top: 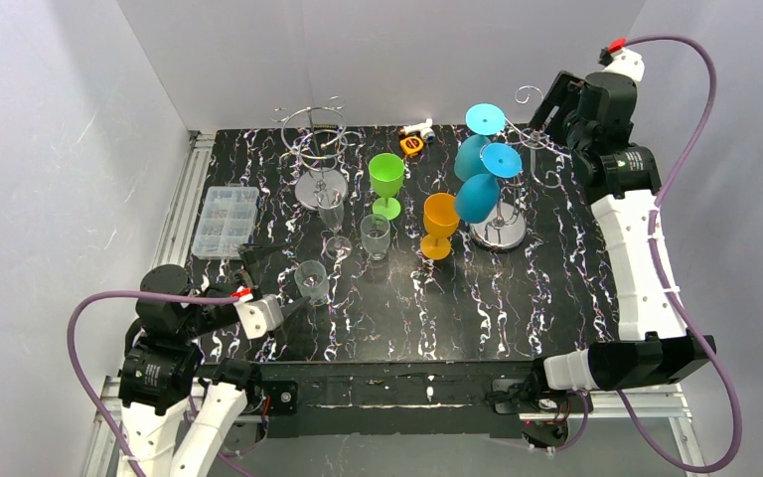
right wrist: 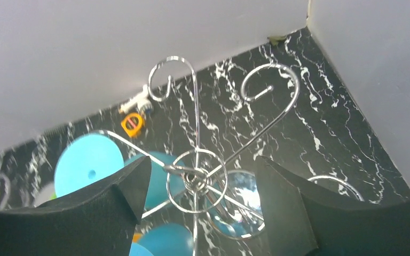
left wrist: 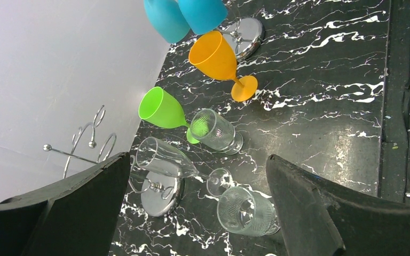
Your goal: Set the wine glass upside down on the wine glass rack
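Observation:
Two blue wine glasses (top: 477, 197) hang upside down on the right chrome wine glass rack (top: 500, 231), their round feet (top: 485, 118) on top. My right gripper (top: 546, 124) hovers open beside the rack's top, holding nothing. In the right wrist view its fingers straddle the rack's hub (right wrist: 195, 178) from above, next to a blue foot (right wrist: 88, 162). An orange glass (top: 440, 224) and a green glass (top: 386, 179) stand upright mid-table. My left gripper (top: 276, 283) is open and raised at the near left, facing a clear ribbed glass (left wrist: 245, 210) and a clear flute (left wrist: 165, 157).
A second wire rack (top: 320, 149) with nothing hanging on it stands at the back left, its base (left wrist: 160, 192) behind the flute. Another clear glass (top: 375, 237) stands by the green one. A plastic parts box (top: 225, 221) lies at the left edge, and a tape measure (top: 412, 145) at the back.

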